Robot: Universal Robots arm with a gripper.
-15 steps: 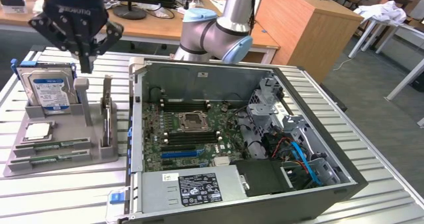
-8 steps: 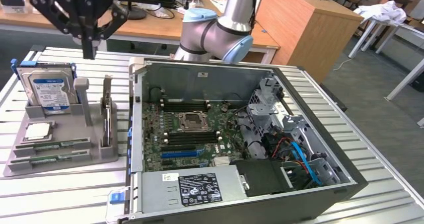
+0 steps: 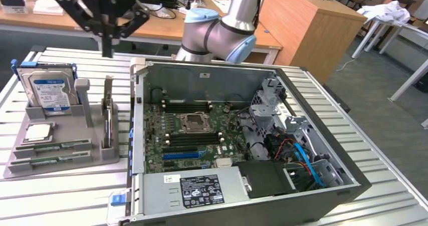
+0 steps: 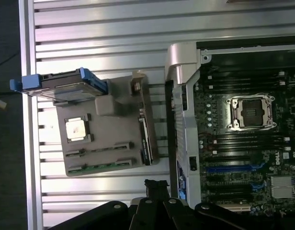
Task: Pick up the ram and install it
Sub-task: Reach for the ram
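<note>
While the tool (image 3: 107, 49) hangs high over the slatted metal surface (image 3: 67, 198), you have its fingers pressed fully together and nothing is gripped between them. It touches no part. In the wrist view the dark fingertips of the tool (image 4: 155, 186) point down toward the gap between the grey holder (image 4: 111, 108) and the open computer case (image 4: 183, 96).

Item under task: the ram (image 3: 108, 110) is the two green strips that stand on their long edges in the front slots of the grey holder (image 3: 93, 158). From the wrist you see the ram (image 4: 144, 136) edge-on, seated in those slots and apart from the tool.

Other contents of the holder: a hard drive (image 3: 50, 93) with a blue label stands upright at the far end, a square silver CPU chip (image 3: 39, 132) lies flat in front of it, and a card with a metal bracket stands on the side nearest the case.

Case condition: the computer case (image 3: 200, 78) lies open on the surface to the exterior view's right of the holder, just beside it. You can see the motherboard (image 3: 200, 151), its CPU socket (image 3: 195, 120) and the black memory slots (image 3: 192, 138) on either side of the socket. The arm (image 3: 224, 33) rises behind the case.
</note>
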